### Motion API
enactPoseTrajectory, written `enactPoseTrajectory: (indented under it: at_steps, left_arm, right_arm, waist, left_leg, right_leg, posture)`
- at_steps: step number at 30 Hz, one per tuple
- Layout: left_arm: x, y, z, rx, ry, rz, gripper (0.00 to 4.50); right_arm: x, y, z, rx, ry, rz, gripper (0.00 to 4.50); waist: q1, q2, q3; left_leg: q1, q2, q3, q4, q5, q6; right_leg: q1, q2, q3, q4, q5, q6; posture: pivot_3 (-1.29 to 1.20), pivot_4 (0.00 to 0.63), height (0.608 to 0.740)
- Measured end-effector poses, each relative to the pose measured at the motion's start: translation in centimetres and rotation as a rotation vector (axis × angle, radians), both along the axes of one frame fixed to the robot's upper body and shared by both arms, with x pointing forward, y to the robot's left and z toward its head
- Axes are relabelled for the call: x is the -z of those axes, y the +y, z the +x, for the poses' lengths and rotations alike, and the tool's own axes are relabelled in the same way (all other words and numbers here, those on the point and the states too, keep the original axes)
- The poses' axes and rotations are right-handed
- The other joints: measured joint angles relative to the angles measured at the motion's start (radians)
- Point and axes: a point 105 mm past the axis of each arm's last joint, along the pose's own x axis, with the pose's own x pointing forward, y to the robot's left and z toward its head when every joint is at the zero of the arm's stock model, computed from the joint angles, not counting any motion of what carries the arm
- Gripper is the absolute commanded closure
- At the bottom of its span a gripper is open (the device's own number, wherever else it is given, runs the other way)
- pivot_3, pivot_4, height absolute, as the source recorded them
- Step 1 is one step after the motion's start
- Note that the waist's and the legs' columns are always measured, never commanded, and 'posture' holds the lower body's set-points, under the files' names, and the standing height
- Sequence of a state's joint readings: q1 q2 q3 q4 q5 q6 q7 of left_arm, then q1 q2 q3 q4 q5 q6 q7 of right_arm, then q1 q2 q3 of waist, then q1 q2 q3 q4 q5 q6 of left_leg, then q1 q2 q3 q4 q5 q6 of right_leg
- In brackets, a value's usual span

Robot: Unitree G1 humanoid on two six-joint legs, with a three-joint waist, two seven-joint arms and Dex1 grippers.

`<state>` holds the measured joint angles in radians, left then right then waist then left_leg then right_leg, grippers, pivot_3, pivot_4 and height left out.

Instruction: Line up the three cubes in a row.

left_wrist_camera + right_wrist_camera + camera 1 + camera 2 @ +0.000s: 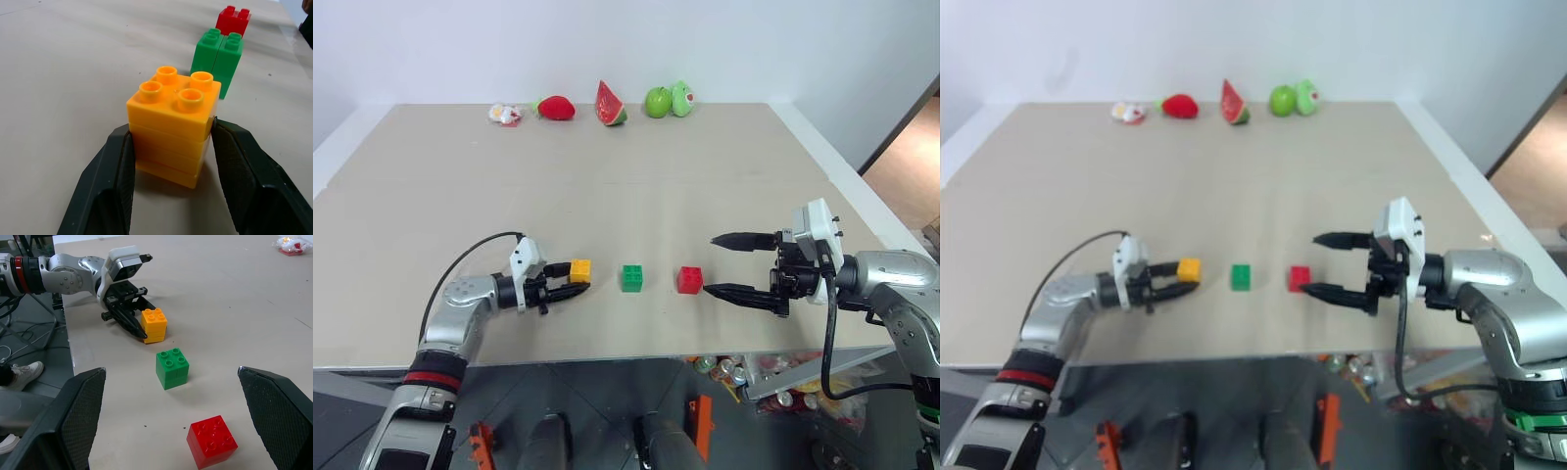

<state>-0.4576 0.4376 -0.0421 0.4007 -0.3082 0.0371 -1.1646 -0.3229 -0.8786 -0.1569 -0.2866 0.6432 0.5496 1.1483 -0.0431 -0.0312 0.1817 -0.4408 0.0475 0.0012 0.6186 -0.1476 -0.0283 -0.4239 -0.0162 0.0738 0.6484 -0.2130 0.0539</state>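
Note:
Three studded cubes stand in a rough line near the table's front edge: the yellow-orange cube (579, 269) on the left, the green cube (631, 278) in the middle, the red cube (689, 280) on the right. My left gripper (576, 278) is shut on the yellow-orange cube (171, 122), one finger (110, 186) pressing each side, low at the tabletop. To the right of the red cube, my right gripper (709, 264) hovers open and holds nothing. The right wrist view looks along the row: red (212, 440), green (172, 368), yellow-orange (154, 324).
Toy fruits line the table's (626, 196) far edge: a strawberry (555, 108), a watermelon slice (610, 104), a green apple (657, 102), plus a small wrapped item (506, 115). The table's front edge runs just below the cubes. Cans (724, 370) lie in a bin underneath.

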Motion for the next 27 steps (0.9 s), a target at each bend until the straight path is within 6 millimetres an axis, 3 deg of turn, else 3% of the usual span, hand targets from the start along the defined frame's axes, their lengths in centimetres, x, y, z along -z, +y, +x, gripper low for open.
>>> enactPoseTrajectory:
  at_steps: [4,6,11,20,27]
  left_arm:
    - [0.0,0.0,0.0,0.0,-0.013,0.006,2.69]
    - [0.0,0.1,0.0,-0.001,-0.013,0.006,1.66]
    - [0.1,0.1,0.0,-0.007,-0.015,0.007,0.04]
    - [0.3,2.1,-2.4,-0.001,0.036,0.072,0.04]
    - [0.2,8.0,-6.0,-0.089,0.139,0.167,0.04]
  right_arm:
    - [-0.1,0.0,0.1,0.002,-0.002,0.0,0.01]
    - [-0.1,-0.1,0.1,0.004,-0.001,0.001,0.01]
    - [-0.1,-0.2,0.3,0.008,-0.003,0.003,0.01]
    - [-0.4,-0.5,0.6,0.014,-0.008,-0.008,0.01]
    - [-0.5,-1.6,0.8,0.022,0.0,-0.036,0.01]
  waist:
    - [0.0,0.0,0.0]
    - [0.0,0.0,0.0]
    - [0.0,0.0,0.0]
    - [-0.004,0.0,0.0]
    - [-0.006,0.001,0.0]
  left_leg:
    - [0.0,0.0,0.0,0.0,0.0,0.0]
    - [0.0,0.0,0.0,0.0,0.0,0.0]
    - [0.0,0.0,0.0,0.0,0.0,0.0]
    - [0.002,0.001,0.0,-0.002,0.0,0.0]
    - [0.002,0.003,0.002,-0.003,-0.001,0.0]
  right_leg:
    - [0.0,0.0,0.0,0.0,0.0,0.0]
    - [0.0,0.0,0.0,0.0,0.0,0.0]
    - [0.0,0.0,0.0,0.0,0.0,0.0]
    - [0.0,0.001,0.0,0.0,0.0,-0.001]
    - [-0.002,0.0,0.0,0.0,-0.001,-0.003]
  posture:
    - [0.0,0.15,0.74]
    - [0.0,0.15,0.74]
    - [0.0,0.15,0.74]
    - [0.0,0.15,0.74]
    - [0.0,0.15,0.74]
